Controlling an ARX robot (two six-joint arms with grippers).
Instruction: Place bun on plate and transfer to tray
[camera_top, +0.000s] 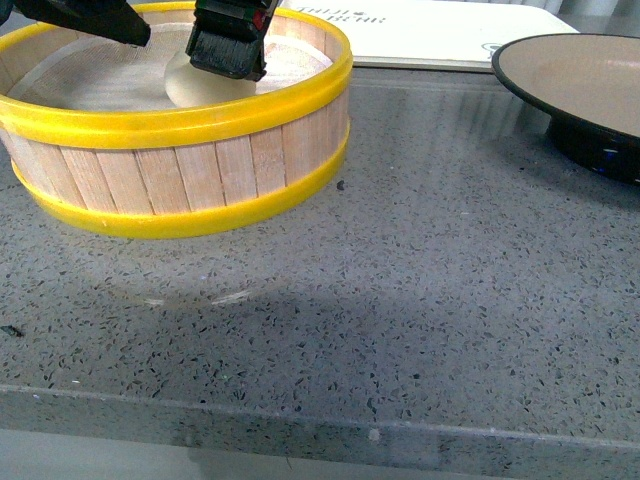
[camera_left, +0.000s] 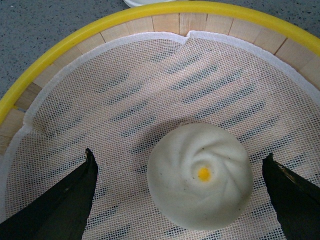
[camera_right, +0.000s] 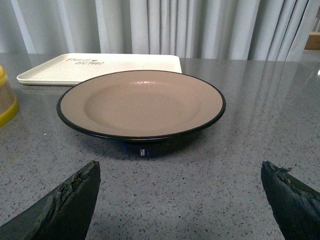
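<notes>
The bun (camera_left: 200, 182), cream-white and pleated with a yellow dot, lies on the mesh liner inside the steamer basket. My left gripper (camera_left: 180, 157) is open and hangs over it with one finger on each side, neither touching. In the front view the left gripper (camera_top: 185, 45) hides the upper part of the bun (camera_top: 195, 88). The plate (camera_right: 142, 102), beige-brown with a black rim, stands empty in front of my open right gripper (camera_right: 180, 167); it also shows at the front view's right edge (camera_top: 580, 75). The white tray (camera_right: 100, 67) lies behind the plate and shows in the front view (camera_top: 430, 30).
The yellow-rimmed wooden steamer basket (camera_top: 180, 170) stands at the far left of the grey speckled counter (camera_top: 400, 280); its rim (camera_left: 60, 45) rings the left gripper. Grey curtains hang behind the counter. The counter's front edge runs along the bottom of the front view.
</notes>
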